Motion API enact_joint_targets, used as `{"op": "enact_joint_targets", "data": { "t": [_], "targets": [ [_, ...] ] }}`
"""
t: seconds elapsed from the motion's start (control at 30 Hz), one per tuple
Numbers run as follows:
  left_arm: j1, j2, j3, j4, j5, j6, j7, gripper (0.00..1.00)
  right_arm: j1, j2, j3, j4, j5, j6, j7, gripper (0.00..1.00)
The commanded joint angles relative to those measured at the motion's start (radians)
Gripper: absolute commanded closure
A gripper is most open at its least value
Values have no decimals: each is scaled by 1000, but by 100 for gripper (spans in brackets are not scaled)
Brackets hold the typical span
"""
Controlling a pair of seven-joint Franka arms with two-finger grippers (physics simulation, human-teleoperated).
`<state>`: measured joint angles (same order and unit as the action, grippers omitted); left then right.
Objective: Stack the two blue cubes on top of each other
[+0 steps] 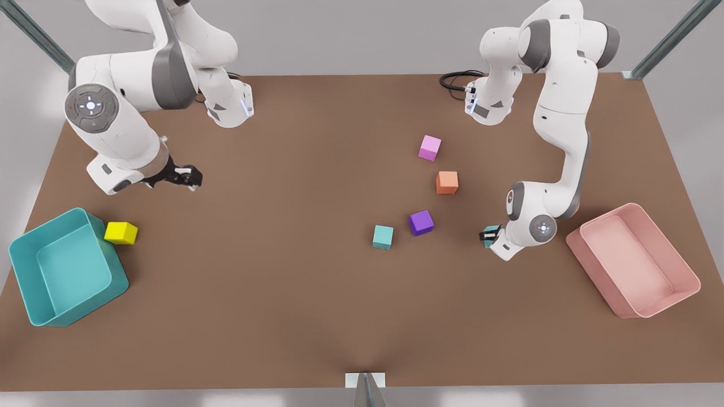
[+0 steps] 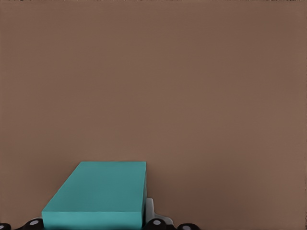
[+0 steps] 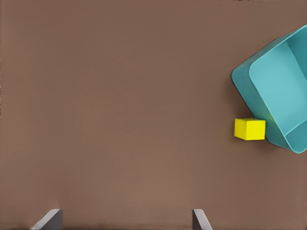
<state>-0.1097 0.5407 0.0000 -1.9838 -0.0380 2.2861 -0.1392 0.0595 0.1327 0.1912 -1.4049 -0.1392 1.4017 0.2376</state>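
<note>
1. Broadly, the brown table (image 1: 317, 316) spans the front view, with a teal bin (image 1: 34, 271) at lower left and a pink bin (image 1: 681, 294) at lower right.
2. The left claw (image 1: 487, 236), right of centre in the front view, is closed on one blue cube (image 2: 100, 194); the left wrist view shows that cube pinched between the fingers at the bottom edge of the frame, table beyond it.
3. The right claw (image 1: 191, 176) waits at the front view's left, above a yellow cube (image 1: 121, 233) that touches the teal bin; in the right wrist view its fingertips (image 3: 48, 219) stand wide apart, holding nothing.
4. The second blue cube (image 1: 383, 237) lies just right of centre, free on the table, just beside a dark purple cube (image 1: 421, 222); an orange cube (image 1: 447, 182) and a pink cube (image 1: 430, 147) sit higher in the frame.
5. Both blue cubes look plain, matte and light teal, alike in size.
6. Risk, as I judge it: the purple neighbour crowds the target, so a lowering finger could nudge either cube; a skewed or off-centre release would let the held cube slide off.
</note>
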Motion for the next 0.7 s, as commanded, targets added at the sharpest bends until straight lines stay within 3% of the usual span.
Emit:
{"op": "enact_joint_targets", "data": {
  "t": [0.0, 0.17, 0.27, 0.33, 0.5, 0.67],
  "targets": [
    [-1, -1, 0, 2, -10, 10, 0, 42, -1, 1, 1, 0, 4, -15, -443, 0],
    [-24, -61, -5, 36, -10, -4, -36, 42, -1, 7, -1, 1, 1, -13, -443, 0],
    [-137, -59, -51, 240, 0, -272, -370, 42, -1, 8, -1, 1, 3, -13, -443, 0],
    [-257, -58, -51, 307, -2, -323, -510, 42, -3, 10, -1, 1, 1, -15, -443, 0],
    [-441, 148, -51, 602, -8, -346, -789, 41, -3, 19, -1, 3, 3, -13, -445, 0],
    [-482, 177, -69, 628, -42, -405, -804, 41, -4, 24, -3, 1, 1, -13, -443, 0]
  ]
}}
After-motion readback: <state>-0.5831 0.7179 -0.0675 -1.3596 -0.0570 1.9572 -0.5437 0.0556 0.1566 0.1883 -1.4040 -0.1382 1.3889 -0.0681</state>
